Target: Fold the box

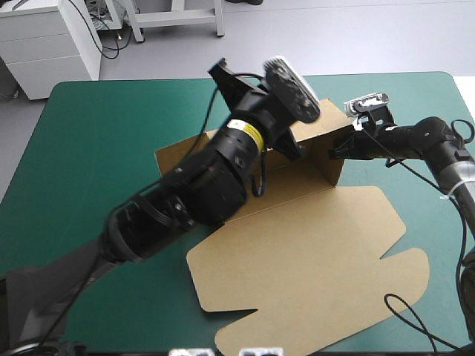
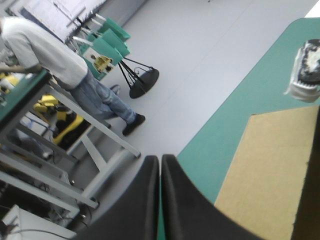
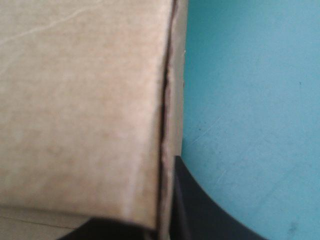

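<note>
Left jaws closed; right jaws pinch the box's [image 1: 297, 252] upright wall.

The table [image 1: 89, 156], under its teal-green cover, carries one thing: the brown box [image 1: 312, 252]. Its broad flat panel lies toward the near edge (rounded flaps at the right), while walls stand raised near the middle, seemingly resting on the cover.

Box [image 1: 297, 191] on table [image 1: 96, 148], lid [image 1: 312, 271] nearward; left pincer [image 2: 160, 160] above its walls [image 1: 320, 135], right pincer [image 1: 335, 150] on right wall.
</note>
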